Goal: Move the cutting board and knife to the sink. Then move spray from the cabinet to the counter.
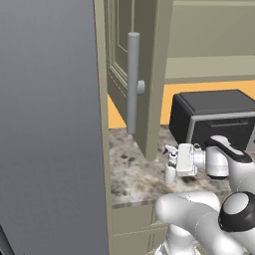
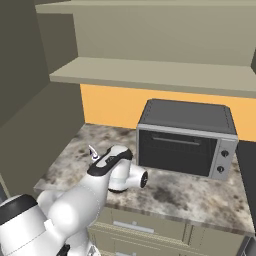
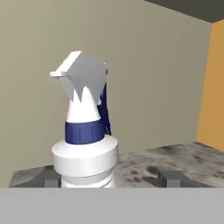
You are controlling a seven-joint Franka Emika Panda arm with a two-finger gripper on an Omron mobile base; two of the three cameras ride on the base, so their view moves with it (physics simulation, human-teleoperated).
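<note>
Closest to my hand camera stands the spray (image 3: pixel 85 144), upright on the speckled surface (image 3: pixel 175 159), its white body rising between the two dark fingertips (image 3: pixel 173 178) at the bottom of the hand view, nozzle pointing away from the camera and a little to the right. From what I see the jaws (image 3: pixel 107 180) stand wide, one tip at each side of the bottle with a gap showing on the right one, so I judge the bottle is set down and not gripped. My worry is the retreat: if I pull the hand away crooked, a fingertip could clip the base and tip the bottle. In the left base view the spray (image 1: pixel 170 167) sits just beside the open cabinet (image 1: pixel 142 74) door, with the toaster oven (image 1: pixel 214 117) at about two o'clock of it.
</note>
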